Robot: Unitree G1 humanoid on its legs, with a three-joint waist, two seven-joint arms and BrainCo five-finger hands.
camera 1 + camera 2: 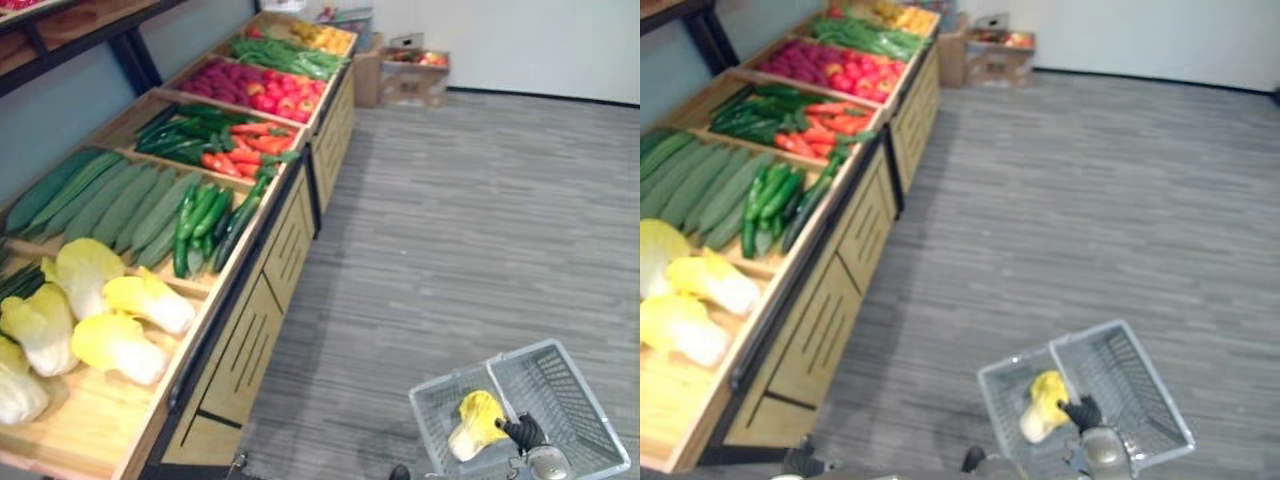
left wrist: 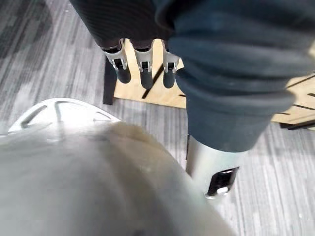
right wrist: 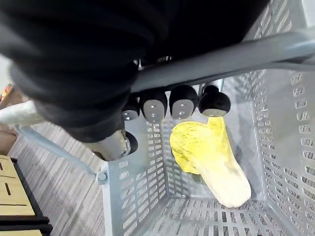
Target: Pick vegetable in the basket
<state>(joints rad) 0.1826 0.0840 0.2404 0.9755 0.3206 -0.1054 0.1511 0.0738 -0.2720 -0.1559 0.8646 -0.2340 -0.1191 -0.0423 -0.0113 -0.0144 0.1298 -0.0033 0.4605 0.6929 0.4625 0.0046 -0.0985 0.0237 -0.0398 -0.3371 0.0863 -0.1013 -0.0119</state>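
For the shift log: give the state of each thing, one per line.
Basket, held by its handle, one cabbage inside.
Cabbage, lying loose on basket floor.
Right hand, fingers curled round basket handle.
Left hand, fingers straight, empty.
Stand, bins stocked.

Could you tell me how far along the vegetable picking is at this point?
Done: one yellow cabbage lies in the grey basket. In hand: the right hand is curled round the basket's handle; the left hand hangs open, holding nothing. Left: any further picks, perhaps; more cabbages lie on the wooden stand.
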